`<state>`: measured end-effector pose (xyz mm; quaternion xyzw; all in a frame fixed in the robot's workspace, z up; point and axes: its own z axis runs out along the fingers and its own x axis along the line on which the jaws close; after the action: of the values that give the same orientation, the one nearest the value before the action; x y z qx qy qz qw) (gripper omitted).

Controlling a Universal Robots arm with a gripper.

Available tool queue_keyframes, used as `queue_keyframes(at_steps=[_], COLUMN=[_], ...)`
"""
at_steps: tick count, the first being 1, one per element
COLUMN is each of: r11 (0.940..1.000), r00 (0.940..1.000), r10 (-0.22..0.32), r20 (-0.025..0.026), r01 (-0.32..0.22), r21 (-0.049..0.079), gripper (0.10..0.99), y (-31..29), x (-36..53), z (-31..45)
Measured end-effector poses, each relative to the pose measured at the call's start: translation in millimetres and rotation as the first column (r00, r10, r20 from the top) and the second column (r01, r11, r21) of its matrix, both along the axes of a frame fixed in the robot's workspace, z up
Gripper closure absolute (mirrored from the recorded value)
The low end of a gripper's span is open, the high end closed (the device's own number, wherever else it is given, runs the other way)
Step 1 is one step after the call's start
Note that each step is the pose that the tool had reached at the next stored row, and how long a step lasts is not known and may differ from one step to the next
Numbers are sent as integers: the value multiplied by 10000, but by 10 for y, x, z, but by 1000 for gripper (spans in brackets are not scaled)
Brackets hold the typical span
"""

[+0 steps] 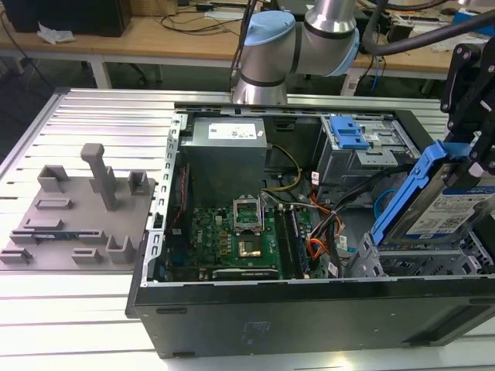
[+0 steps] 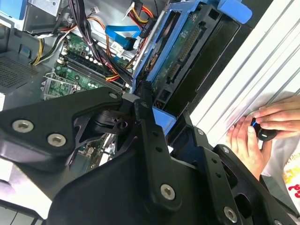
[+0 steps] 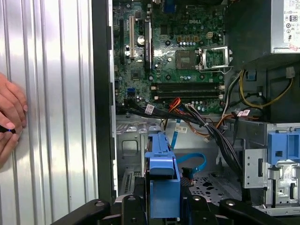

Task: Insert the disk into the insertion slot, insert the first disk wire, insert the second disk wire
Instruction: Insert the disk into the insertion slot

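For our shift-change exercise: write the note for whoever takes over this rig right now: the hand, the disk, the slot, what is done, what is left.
Hand: shut on the disk, holding it by one end.
Disk: tilted over the insertion slot, not seated.
Done: disk picked up and brought to the slot.
Left: seating the disk; both wires. Blue cable lies loose in the case.
A person's hands rest on the table beside the case.
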<state>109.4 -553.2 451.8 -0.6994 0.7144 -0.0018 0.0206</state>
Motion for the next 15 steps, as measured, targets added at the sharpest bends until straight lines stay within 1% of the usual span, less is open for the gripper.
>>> queue_keyframes(at_steps=[2, 5, 8, 11, 13, 14, 15], r11=[10000, 10000, 10000, 10000, 10000, 10000, 10000], r00=[10000, 10000, 10000, 10000, 10000, 9999, 9999], r10=[-1, 2, 0, 0, 1, 2, 0], r20=[-4, -7, -28, -49, -80, -106, -151], r01=[1, -2, 0, 0, -1, -2, 0], r21=[-10, 24, 4, 2, 3, 3, 5], gripper=[722, 722, 722, 722, 722, 722, 722], y=[0, -2, 0, 0, 0, -1, -1], x=[-1, 2, 0, 0, 0, 1, 0], z=[-30, -77, -80, -105, -139, -156, -182])
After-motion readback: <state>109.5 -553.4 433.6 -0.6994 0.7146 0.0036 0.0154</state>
